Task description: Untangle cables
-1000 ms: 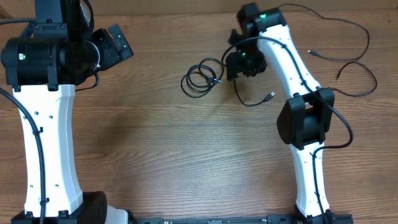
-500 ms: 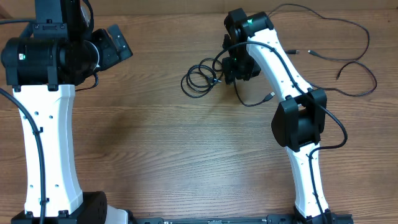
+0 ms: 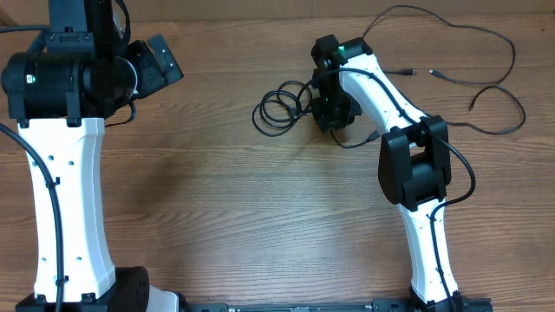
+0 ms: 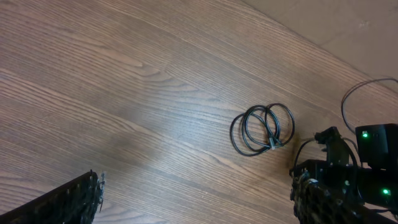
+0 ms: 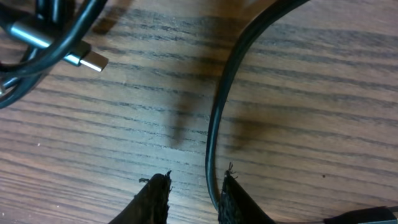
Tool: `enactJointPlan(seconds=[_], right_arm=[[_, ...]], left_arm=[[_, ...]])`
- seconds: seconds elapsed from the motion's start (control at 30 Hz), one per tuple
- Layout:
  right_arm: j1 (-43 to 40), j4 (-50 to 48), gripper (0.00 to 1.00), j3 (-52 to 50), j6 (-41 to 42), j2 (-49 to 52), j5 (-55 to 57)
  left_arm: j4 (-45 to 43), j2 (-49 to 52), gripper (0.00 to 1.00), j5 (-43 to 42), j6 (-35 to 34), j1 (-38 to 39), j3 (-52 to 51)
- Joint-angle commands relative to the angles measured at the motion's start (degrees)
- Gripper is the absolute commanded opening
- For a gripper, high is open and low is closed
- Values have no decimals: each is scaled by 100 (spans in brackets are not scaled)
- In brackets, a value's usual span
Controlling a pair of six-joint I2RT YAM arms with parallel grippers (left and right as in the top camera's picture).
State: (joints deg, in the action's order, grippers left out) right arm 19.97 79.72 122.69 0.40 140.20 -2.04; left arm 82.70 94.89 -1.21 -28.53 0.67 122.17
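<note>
Right fingers (image 5: 155,199) narrowly apart astride a loose strand (image 5: 214,137) on the bench (image 3: 217,199), not pinching yet, left fingers (image 4: 81,199) spread wide; strand hugs one finger so it may slip out, or a pull may drag the coiled bundle (image 3: 279,108) just beside along.

Overhead looks straight down; left wrist views the cable coil (image 4: 268,127) from afar, right wrist from close above.

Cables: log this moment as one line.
left gripper: open, holding nothing | right gripper: at table, jaws astride one loose cable, not pinched | coiled cables: beside it
</note>
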Motion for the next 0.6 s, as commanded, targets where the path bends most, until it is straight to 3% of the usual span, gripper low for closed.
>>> enactJointPlan(seconds=[0.0, 0.23, 0.37, 0.4, 0.57], right_arm=[[-9, -81, 24, -55, 33, 42, 50], [-9, -291, 22, -332, 133, 42, 153], [-9, -289, 12, -420, 133, 42, 157], [-9, -273, 5, -420, 133, 42, 157], [-9, -90, 4, -417, 136, 39, 157]], left_arm=[[0, 37, 100, 81, -15, 11, -26], [0, 37, 100, 81, -15, 11, -26], [0, 37, 100, 81, -15, 11, -26], [-4, 37, 100, 81, -17, 11, -26], [-9, 37, 99, 85, -15, 11, -26]])
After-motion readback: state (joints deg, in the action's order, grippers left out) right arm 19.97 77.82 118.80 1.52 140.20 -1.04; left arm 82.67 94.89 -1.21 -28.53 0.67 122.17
